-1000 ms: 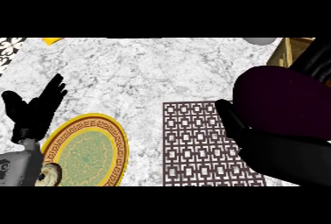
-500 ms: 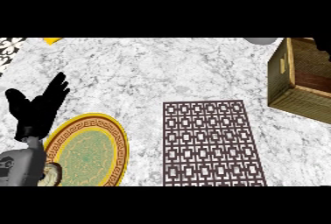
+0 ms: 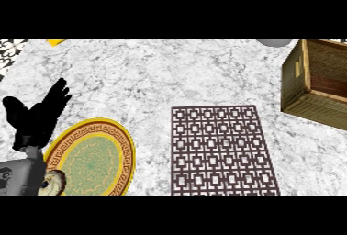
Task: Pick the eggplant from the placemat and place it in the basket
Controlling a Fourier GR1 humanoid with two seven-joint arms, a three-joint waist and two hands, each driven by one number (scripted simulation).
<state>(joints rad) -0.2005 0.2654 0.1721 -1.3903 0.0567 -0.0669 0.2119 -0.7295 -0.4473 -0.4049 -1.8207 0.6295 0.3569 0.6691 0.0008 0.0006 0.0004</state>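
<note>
Right hand now offscreen; left hand (image 3: 34, 123) open, empty.

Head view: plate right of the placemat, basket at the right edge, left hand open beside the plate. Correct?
One error: the plate lies left of the placemat, not right of it, as the head view shows. The basket is at the right edge, and the left hand is open beside the plate.
</note>
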